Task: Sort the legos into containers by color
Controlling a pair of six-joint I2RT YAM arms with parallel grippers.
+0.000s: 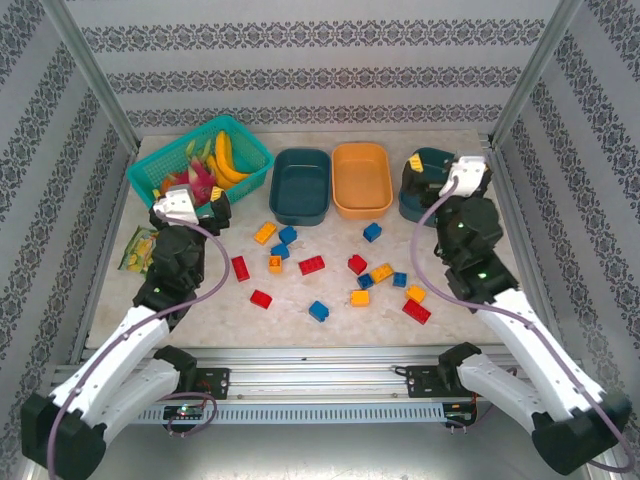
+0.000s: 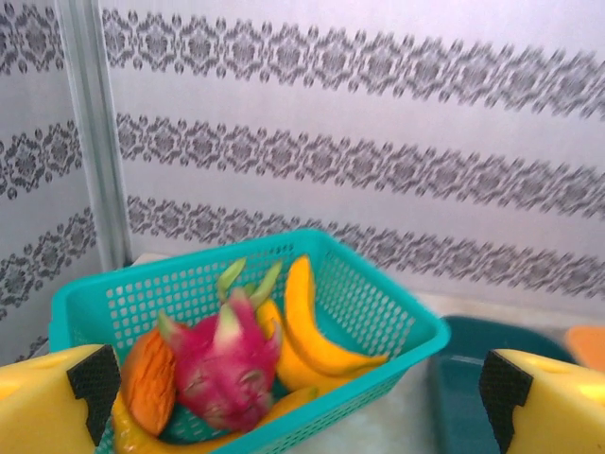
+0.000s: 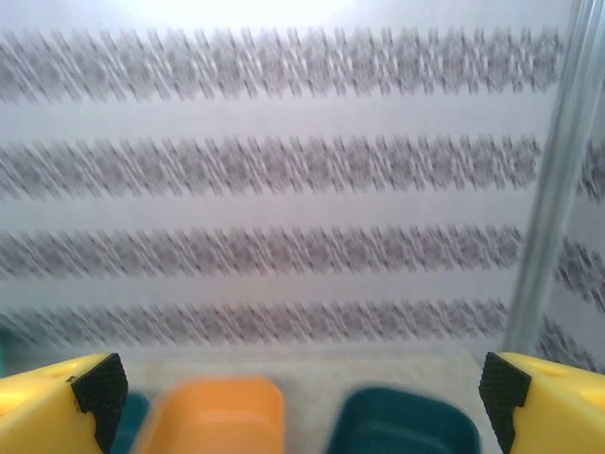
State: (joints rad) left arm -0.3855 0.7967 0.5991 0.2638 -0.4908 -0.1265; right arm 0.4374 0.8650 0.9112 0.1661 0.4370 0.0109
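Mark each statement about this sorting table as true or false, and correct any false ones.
1. The orange tub sits between the left dark teal tub and the right dark teal tub. True.
2. Several legos already lie in the orange tub. False: it is empty; the legos lie scattered on the table.
3. The teal basket holds bananas and a dragon fruit. True.
4. The left gripper is shut on a red lego. False: its jaws stand open with nothing between them.
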